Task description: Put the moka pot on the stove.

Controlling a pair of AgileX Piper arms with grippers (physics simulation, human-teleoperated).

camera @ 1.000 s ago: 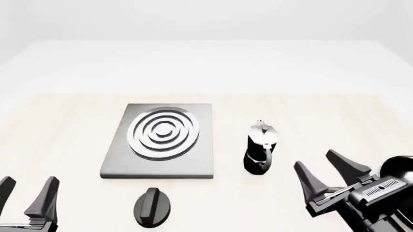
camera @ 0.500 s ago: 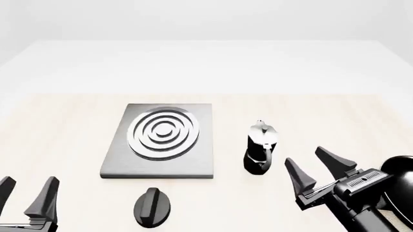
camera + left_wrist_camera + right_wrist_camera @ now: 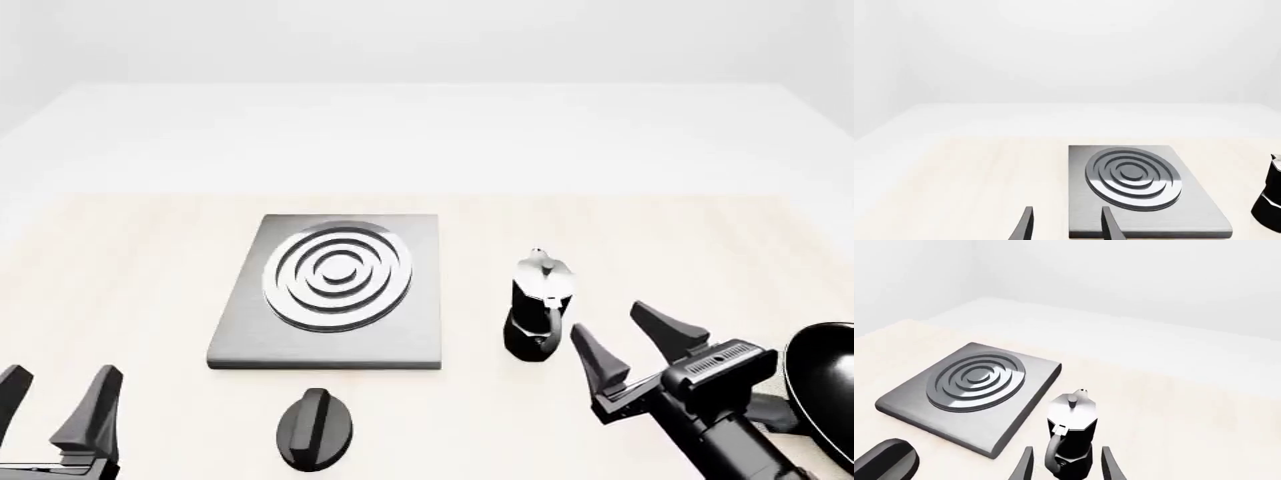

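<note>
The moka pot (image 3: pixel 541 305), black with a silver lid, stands upright on the table just right of the stove (image 3: pixel 334 290), a grey slab with silver burner rings. My right gripper (image 3: pixel 621 335) is open and empty, a short way to the pot's right and nearer to me. In the right wrist view the pot (image 3: pixel 1071 432) stands just ahead of the open fingers (image 3: pixel 1111 465), its handle toward the camera, with the stove (image 3: pixel 974 390) beyond it. My left gripper (image 3: pixel 54 400) is open and empty at the near left. The left wrist view shows the stove (image 3: pixel 1137 187) and the pot's edge (image 3: pixel 1271 200).
A black oval knob (image 3: pixel 316 428) lies on the table in front of the stove; it also shows in the right wrist view (image 3: pixel 884 462). A black frying pan (image 3: pixel 821 375) sits at the near right edge, behind my right arm.
My right gripper has moved left and forward toward the moka pot, staying open. The pot, stove and left gripper have not moved.
</note>
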